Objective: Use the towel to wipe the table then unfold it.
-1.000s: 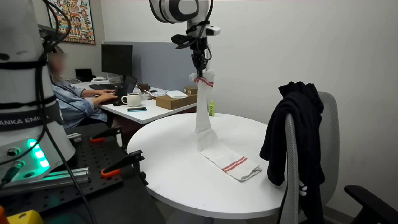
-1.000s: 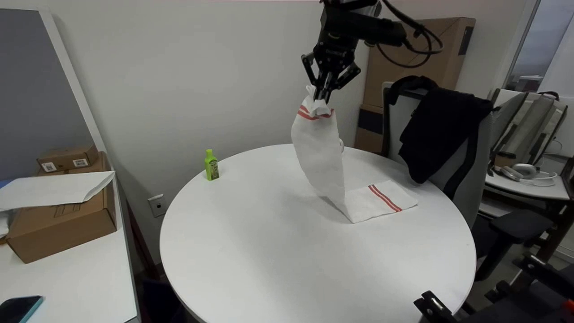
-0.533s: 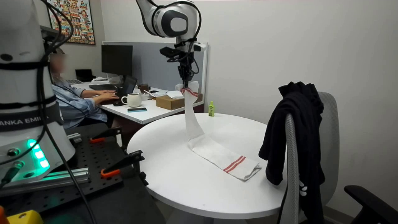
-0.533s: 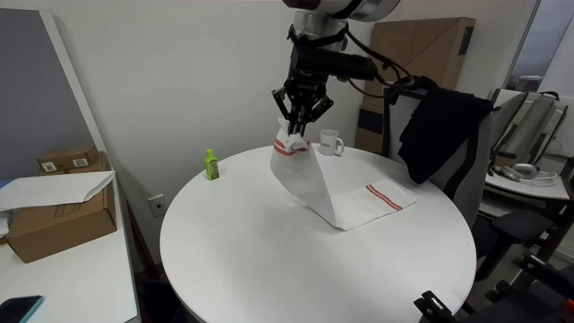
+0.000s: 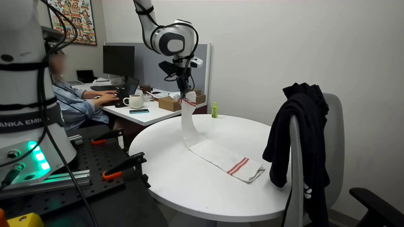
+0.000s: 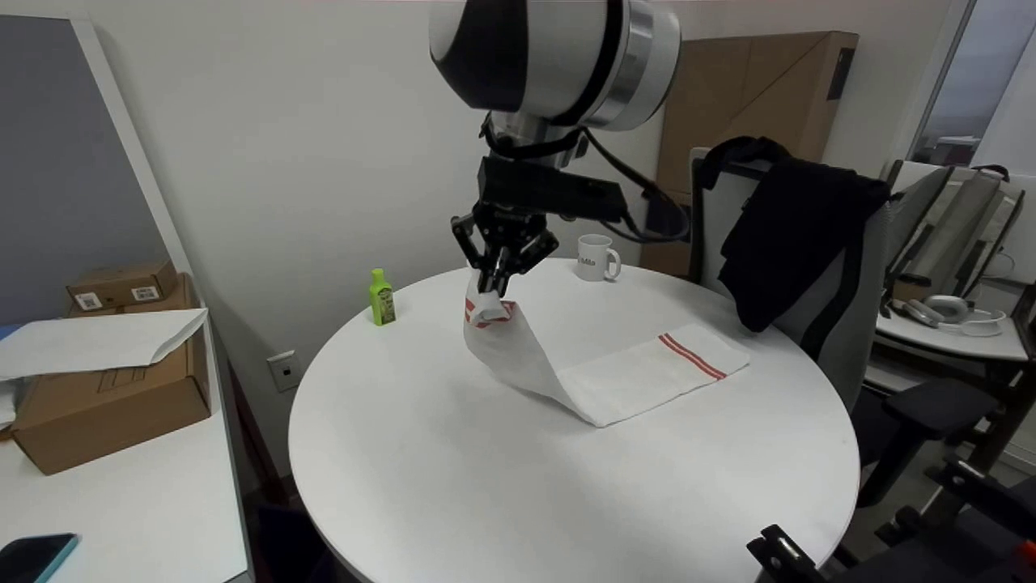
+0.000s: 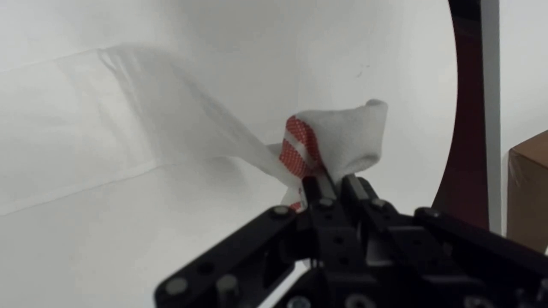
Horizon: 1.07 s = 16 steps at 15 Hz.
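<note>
The gripper hides the towel's pinched part, an exterior view's edges cut off table and phone, the person's face is blurred, and the bottle's label is too small to read.

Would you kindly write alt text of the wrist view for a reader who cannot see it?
A black two-fingered claw grips the bunched end of a red-striped white cloth towel. From there it stretches leftward onto a smooth white round table; part of a brown cardboard box shows at the right edge.
</note>
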### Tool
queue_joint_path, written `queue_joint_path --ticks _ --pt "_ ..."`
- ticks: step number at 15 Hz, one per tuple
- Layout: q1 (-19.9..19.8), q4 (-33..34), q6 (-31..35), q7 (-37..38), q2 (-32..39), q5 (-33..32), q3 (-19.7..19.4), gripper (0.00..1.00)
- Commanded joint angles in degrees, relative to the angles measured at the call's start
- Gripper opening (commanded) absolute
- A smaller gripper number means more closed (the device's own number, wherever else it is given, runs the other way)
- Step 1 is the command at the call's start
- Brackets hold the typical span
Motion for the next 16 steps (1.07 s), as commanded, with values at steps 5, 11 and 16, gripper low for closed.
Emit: queue_joint_path --ticks 5,11,16 --pt "-0.5 5.4 7.7 -0.6 10.0 5.4 6.2 0.02" --pt "-0.9 7.2 9.9 -0.4 13.5 6.2 8.9 0.48" --pt "-1.1 7.0 12.5 0.0 13.8 5.8 10.0 0.85"
